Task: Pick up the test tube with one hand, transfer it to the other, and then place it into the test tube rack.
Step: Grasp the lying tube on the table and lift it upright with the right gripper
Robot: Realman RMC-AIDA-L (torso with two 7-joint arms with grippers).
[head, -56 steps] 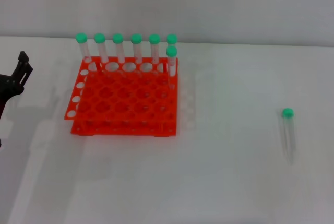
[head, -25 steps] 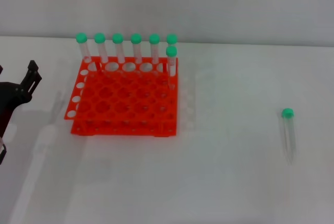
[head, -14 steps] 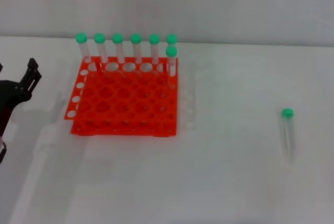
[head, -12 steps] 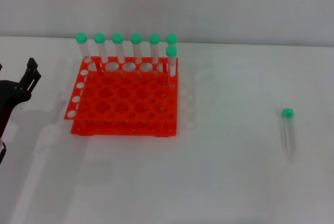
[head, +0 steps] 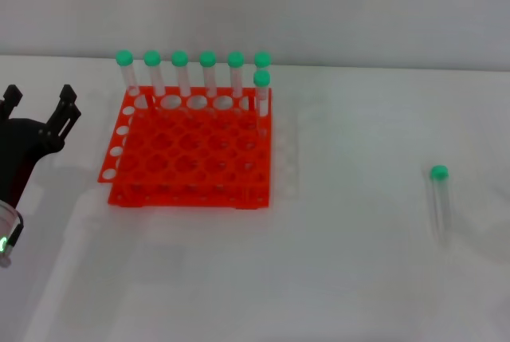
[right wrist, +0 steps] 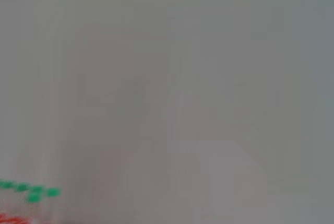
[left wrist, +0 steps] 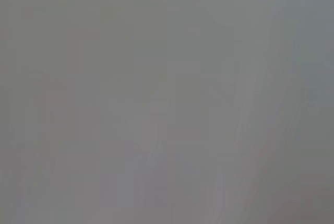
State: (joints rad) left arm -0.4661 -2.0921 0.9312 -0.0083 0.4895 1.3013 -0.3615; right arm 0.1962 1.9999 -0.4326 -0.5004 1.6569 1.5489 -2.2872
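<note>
Meanwhile, test tube (head: 439, 198) lying on table (head: 351, 278), left end effector (head: 40, 107) spread beside rack (head: 191, 155)

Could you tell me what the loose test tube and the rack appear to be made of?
The test tube looks like clear plastic or glass: the white table shows through its body, and its green cap looks like matte plastic. The test tube rack looks like moulded orange-red plastic, evenly coloured, slightly glossy, with regular round holes.
</note>
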